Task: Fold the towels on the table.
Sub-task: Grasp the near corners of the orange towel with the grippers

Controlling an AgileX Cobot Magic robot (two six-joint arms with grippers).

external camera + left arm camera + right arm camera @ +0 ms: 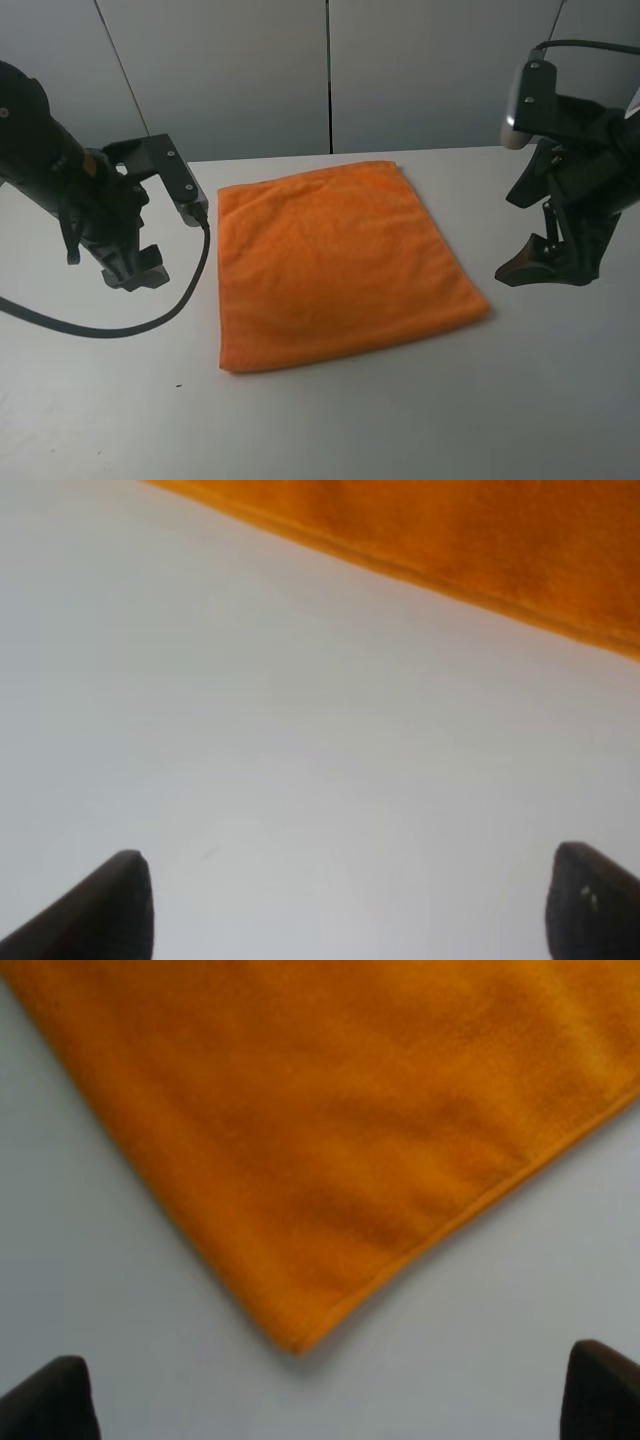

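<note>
My left fingers [112, 912] and right fingers [48, 1402] stand spread beside the orange towel [340, 265] near the worktop's [420, 420] far edge, black cable [150, 322] looping by my left arm.

- The high camera stands off the arms at the near side of the table [400, 430]. It looks down and across toward the grey wall panels [230, 70], far enough back to take in the whole orange towel [340, 265], the left gripper [135, 270] and the right gripper [530, 265].
- The left wrist camera looks down from close above bare tabletop, past its own dark fingertips [110, 915], and catches one hem of the towel.
- The right wrist camera, equally close, looks down on one towel corner.
- All three views share the towel and the tabletop.
</note>
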